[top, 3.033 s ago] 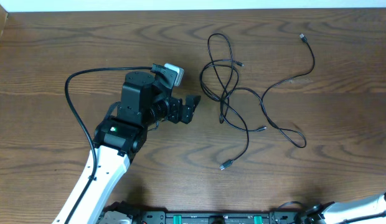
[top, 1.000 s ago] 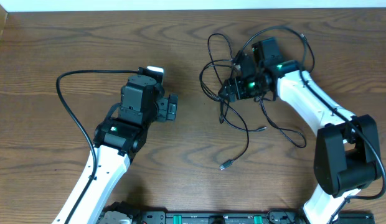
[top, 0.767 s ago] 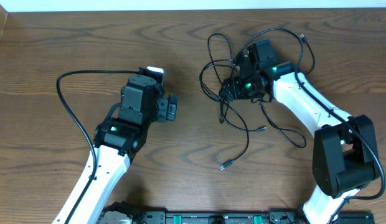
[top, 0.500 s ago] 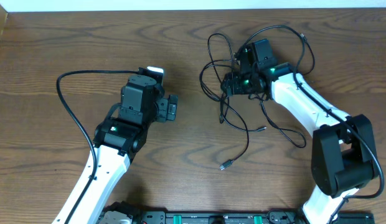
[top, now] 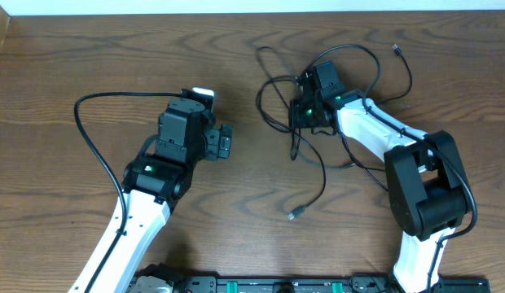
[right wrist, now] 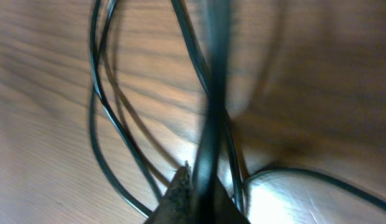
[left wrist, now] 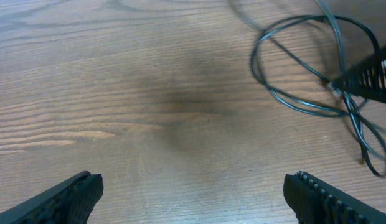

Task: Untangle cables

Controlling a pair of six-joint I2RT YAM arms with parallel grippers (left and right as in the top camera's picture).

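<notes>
**Black cables (right wrist: 215,93) in a knot, one strand pinched**

The cords lie looped over one another on the wood table (top: 73,65), toward its far edge and right of its centre. One loose strand trails to a small plug (top: 293,214) nearer the front edge. The right gripper (top: 300,110) sits in the thick of the tangle, its jaws closed tight on a strand. The wrist view shows that cord running straight out from between the tips, with other loops crossing just beside it. Which cable it belongs to cannot be told. The left gripper (top: 226,142) hangs over bare wood to the left of the tangle, spread wide and holding nothing.

The step in hand looks to be a first pull. It would likely go best slow and low, drawing the held strand away from the knot toward open wood rather than lifting, so that crossing loops slide off instead of cinching. If the whole bundle drags along, the free left gripper probably needs to pin a neighbouring loop against the table. So thin a cord may slip in the pinch, so a short pull and a regrip seem safer than one long haul.
</notes>
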